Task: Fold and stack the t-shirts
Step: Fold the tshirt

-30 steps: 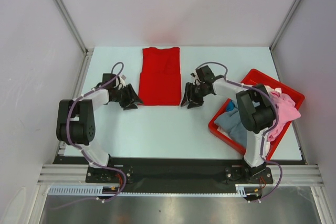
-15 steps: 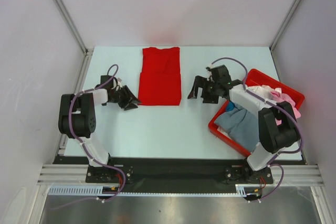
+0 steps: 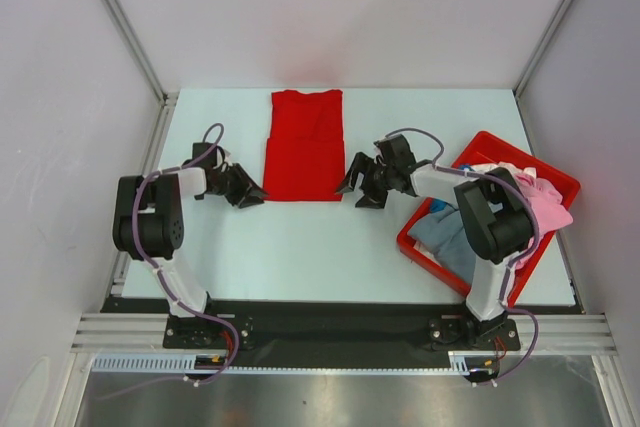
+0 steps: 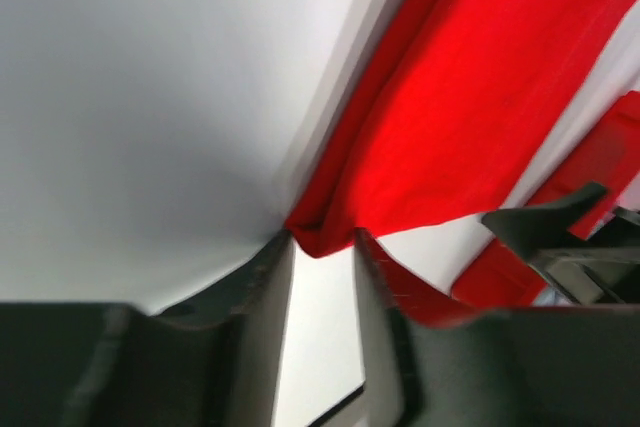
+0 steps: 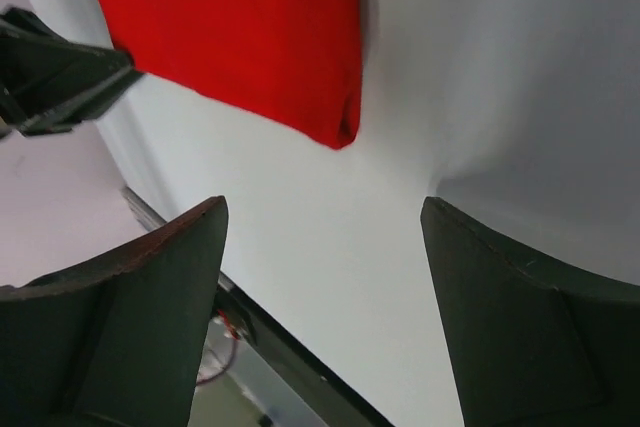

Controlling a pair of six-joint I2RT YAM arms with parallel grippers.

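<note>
A bright red t-shirt [image 3: 305, 147] lies flat on the table, folded into a long strip. My left gripper [image 3: 256, 197] is at its near-left corner. In the left wrist view that gripper [image 4: 322, 242] is open by a narrow gap, with the corner of the red t-shirt [image 4: 450, 117] bunched between the fingertips. At the near-right corner my right gripper [image 3: 350, 197] stands wide open. The right wrist view shows it [image 5: 322, 205] empty, with the red t-shirt's [image 5: 250, 37] corner just ahead of the fingers. Grey-blue [image 3: 445, 232], pink [image 3: 548, 209] and white [image 3: 505, 172] t-shirts lie in the bin.
A rigid red bin [image 3: 530, 157] sits at the right of the table, close behind my right arm. White walls and metal posts enclose the table on three sides. The black mounting rail runs along the near edge.
My right gripper swung out toward the bin, then came back to the shirt's near-right corner with its jaws wider apart. The left gripper's jaws have narrowed around the near-left corner.
</note>
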